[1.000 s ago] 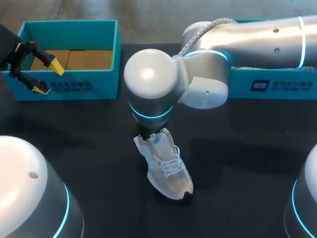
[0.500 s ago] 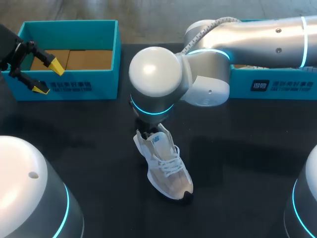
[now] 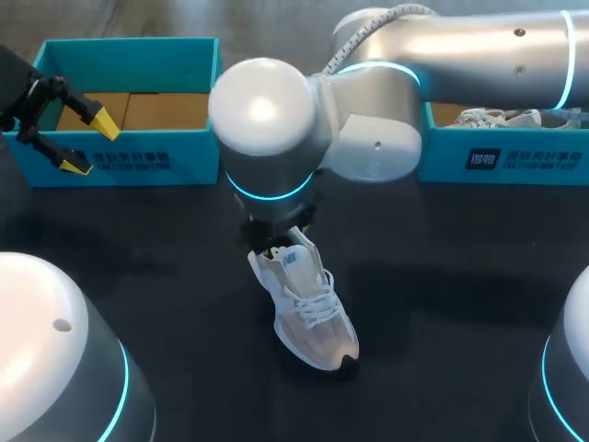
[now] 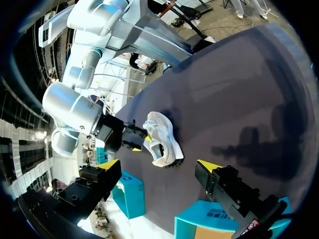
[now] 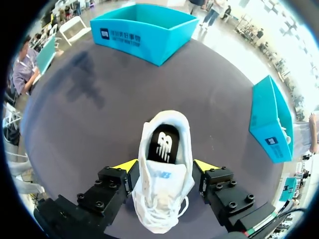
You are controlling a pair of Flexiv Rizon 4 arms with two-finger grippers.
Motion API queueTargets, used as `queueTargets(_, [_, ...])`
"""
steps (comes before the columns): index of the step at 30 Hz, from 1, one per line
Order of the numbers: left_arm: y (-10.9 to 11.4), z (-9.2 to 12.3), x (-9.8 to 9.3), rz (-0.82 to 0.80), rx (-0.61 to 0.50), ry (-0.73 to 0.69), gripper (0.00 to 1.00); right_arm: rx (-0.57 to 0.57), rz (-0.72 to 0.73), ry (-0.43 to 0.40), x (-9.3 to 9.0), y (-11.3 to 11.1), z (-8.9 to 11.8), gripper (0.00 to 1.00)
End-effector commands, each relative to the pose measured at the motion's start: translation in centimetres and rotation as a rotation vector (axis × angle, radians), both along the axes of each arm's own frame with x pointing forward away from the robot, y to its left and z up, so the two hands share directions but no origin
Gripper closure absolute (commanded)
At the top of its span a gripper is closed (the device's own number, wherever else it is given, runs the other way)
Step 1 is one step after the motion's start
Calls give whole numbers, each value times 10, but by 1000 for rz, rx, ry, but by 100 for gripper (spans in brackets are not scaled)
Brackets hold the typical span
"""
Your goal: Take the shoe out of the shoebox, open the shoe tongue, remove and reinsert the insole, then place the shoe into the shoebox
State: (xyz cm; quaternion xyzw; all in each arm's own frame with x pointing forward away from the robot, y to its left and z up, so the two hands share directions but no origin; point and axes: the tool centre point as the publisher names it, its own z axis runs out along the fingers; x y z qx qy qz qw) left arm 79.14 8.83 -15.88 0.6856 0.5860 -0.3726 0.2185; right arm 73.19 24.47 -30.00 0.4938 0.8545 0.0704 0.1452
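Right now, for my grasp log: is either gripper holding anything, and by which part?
Left gripper holds nothing. Right gripper straddles the white sneaker near its collar; whether it grips cannot be told.

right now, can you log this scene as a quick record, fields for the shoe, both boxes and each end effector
shoe: white, upright on the black table, outside both boxes, insole in place
left shoebox: teal, cardboard floor showing, no shoe seen
right shoebox: teal, second shoe inside
left end effector: open, empty, at the left shoebox's front
right end effector: open, straddling the shoe at its tongue
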Motion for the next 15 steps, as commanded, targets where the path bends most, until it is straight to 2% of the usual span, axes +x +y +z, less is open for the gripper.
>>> queueTargets(1, [0,0,-1,0,2,-2,0,-6,-4,-6,-11,1,5,30])
queueTargets(5, [0,0,-1,0,2,-2,0,-10,-6,-5,-17,0,5,35])
queueTargets(6, [0,0,-1,0,2,-2,0,-12,-6,-4,-17,0,4,40])
queueTargets(11, [0,0,-1,0,2,-2,0,-13,-2,-7,-11,-4,-6,50])
queueTargets(15, [0,0,-1,0,2,-2,0,-8,8,-8,-7,-7,-14,51])
